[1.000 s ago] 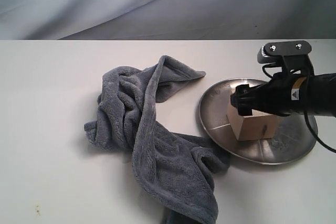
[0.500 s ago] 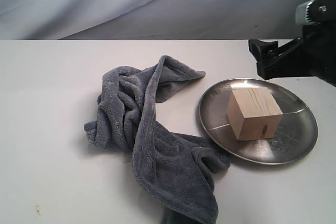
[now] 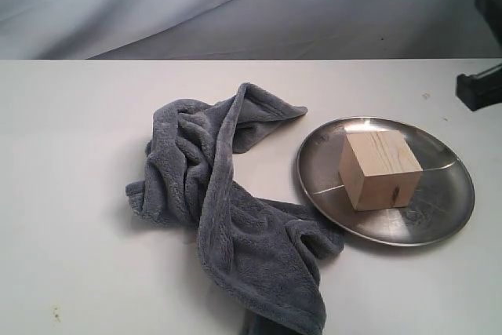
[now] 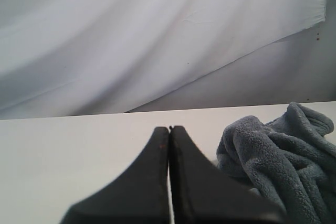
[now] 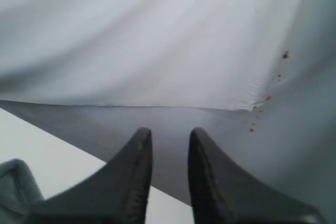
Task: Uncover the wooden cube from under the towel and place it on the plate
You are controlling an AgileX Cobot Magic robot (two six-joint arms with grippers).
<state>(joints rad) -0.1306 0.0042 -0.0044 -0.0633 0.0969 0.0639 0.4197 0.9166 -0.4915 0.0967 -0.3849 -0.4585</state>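
Observation:
The pale wooden cube (image 3: 380, 169) rests on the steel plate (image 3: 439, 217) at the right of the table, free of any grip. The dark blue-grey towel (image 3: 220, 209) lies crumpled to the plate's left, one corner touching the rim; part of the towel (image 4: 283, 156) shows in the left wrist view. My right gripper (image 5: 169, 132) is nearly shut and empty, raised off to the far right, where only a dark piece of the arm (image 3: 480, 88) shows at the frame edge. My left gripper (image 4: 169, 128) is shut on nothing, held well above the table.
The white table (image 3: 78, 194) runs wide to the left and front. A grey draped backdrop (image 3: 235, 5) hangs behind it.
My right gripper let go of the cube on the plate, then rose and drew back to the right, nearly out of the exterior view. Cube, plate and towel stayed still.

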